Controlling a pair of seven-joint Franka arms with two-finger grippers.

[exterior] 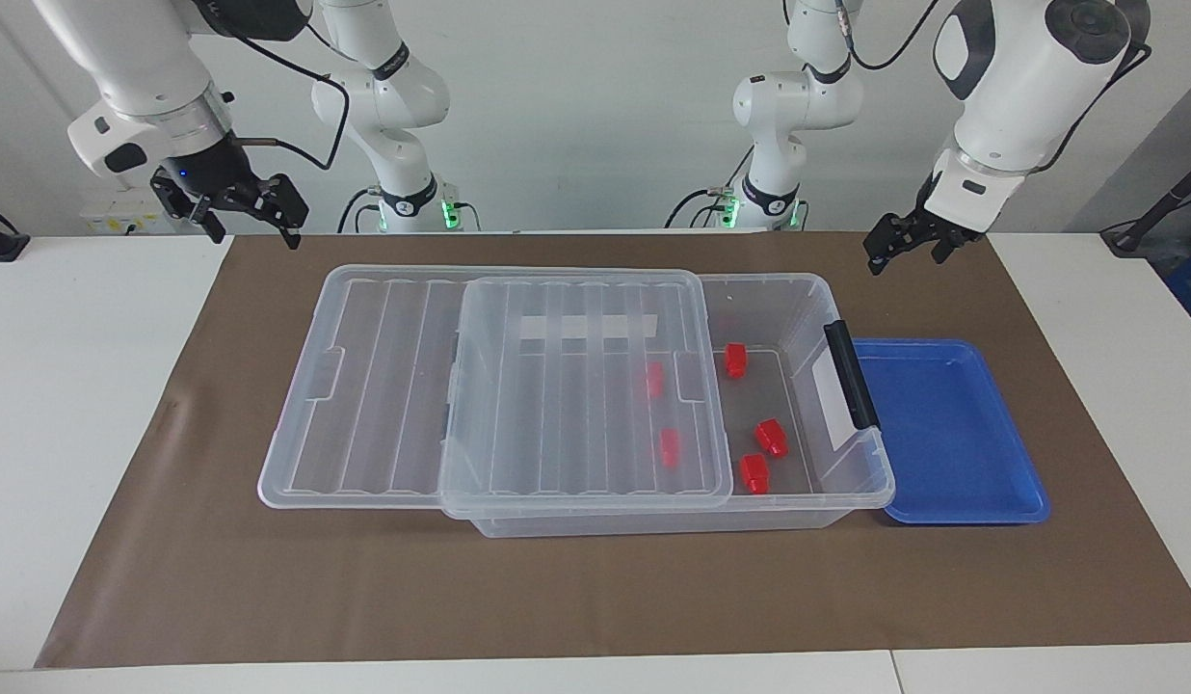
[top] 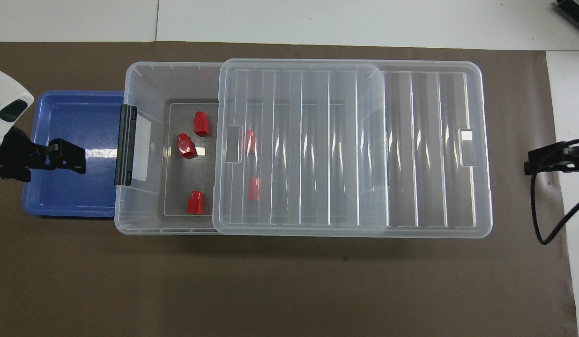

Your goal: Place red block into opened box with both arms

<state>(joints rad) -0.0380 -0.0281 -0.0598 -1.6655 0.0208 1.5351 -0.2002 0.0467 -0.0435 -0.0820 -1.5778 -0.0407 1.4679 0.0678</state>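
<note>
Left gripper [exterior: 902, 253]: raised over the tray [exterior: 952, 501]; jaws spread, nothing held. Right gripper [exterior: 239, 207]: raised over the mat's edge at the right arm's end; jaws spread, nothing held. The box [exterior: 851, 501] lies mid-mat, its lid [exterior: 557, 386] slid toward the right arm's end, leaving the handle [exterior: 851, 374] end uncovered. Five blocks lie on the box floor: three in the uncovered part [exterior: 735, 360] [exterior: 772, 437] [exterior: 754, 472], two under the lid [exterior: 654, 379] [exterior: 669, 447]. The tray touches the box at the handle end.
</note>
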